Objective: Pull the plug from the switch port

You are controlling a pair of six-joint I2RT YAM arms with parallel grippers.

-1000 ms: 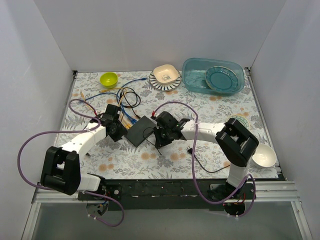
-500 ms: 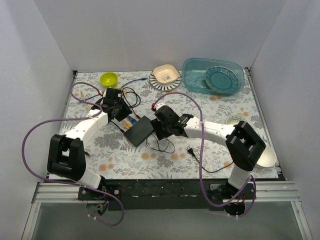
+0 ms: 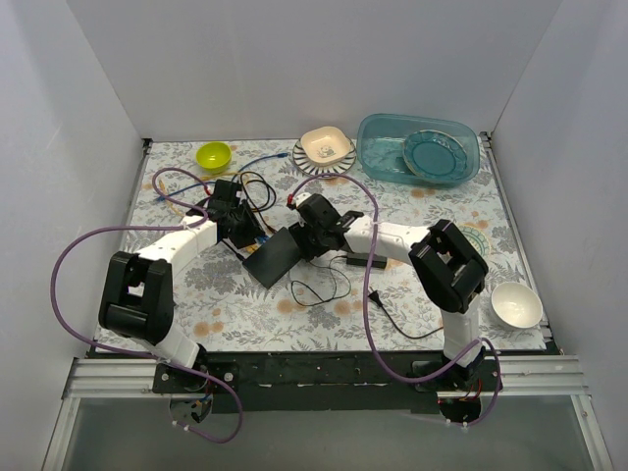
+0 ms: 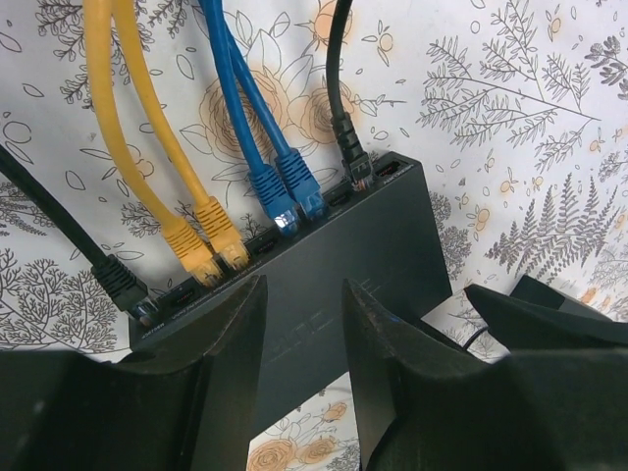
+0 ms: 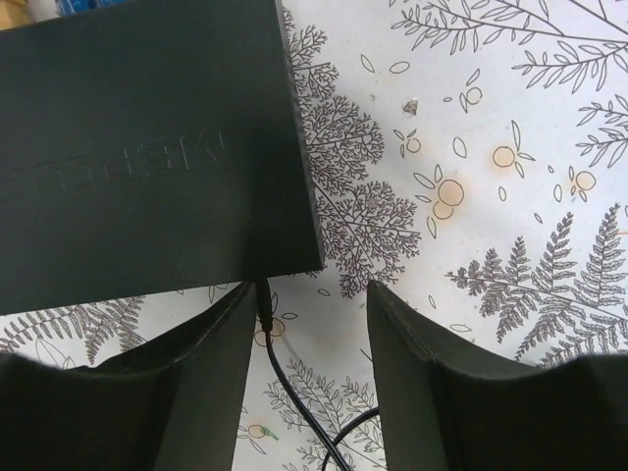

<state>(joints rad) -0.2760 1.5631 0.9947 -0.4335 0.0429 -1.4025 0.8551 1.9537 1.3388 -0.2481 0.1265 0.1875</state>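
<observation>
Switch (image 3: 273,257) sits centre-left on the worktop (image 3: 412,211), with yellow cables (image 4: 147,128), blue cables (image 4: 240,108) and two black cables (image 4: 339,88) plugged into its far-left edge. Left gripper (image 4: 302,289) and right gripper (image 5: 312,294) flank it, both spread open and empty.

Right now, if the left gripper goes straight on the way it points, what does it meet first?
Probably the switch: its top lies ahead of the left gripper, nearer than the blue plugs; depth is unclear.
</observation>
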